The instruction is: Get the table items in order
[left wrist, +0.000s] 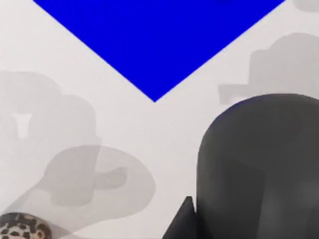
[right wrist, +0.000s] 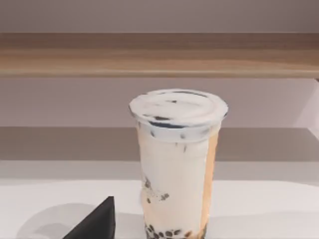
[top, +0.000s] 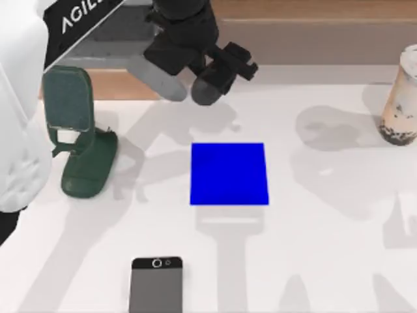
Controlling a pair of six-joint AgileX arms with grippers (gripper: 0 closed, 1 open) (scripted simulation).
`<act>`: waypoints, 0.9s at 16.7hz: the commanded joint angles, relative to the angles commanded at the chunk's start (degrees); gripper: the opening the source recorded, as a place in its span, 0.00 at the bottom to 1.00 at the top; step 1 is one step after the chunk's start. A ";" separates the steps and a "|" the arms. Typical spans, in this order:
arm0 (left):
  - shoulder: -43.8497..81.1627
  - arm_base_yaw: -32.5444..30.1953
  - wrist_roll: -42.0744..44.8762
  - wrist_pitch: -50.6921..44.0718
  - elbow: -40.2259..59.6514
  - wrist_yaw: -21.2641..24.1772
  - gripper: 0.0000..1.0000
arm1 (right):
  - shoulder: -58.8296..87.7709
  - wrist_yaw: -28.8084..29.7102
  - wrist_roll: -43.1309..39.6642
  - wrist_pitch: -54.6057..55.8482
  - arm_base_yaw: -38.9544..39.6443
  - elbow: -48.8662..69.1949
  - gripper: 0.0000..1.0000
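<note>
That milk tea cup at the table's far right looks top-heavy and slick, so grab mid-body; right gripper faces it, left gripper hangs far-centre, can't tell how open either is.

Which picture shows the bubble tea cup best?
The right wrist view: the cup stands upright, lid and side in full sight. The top view catches it at the table's right edge, cut off. The left wrist view shows just its pearly bottom.
</note>
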 joint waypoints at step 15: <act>12.20 -6.91 -49.55 1.21 -3.50 -6.85 0.00 | 0.00 0.00 0.00 0.00 0.00 0.00 1.00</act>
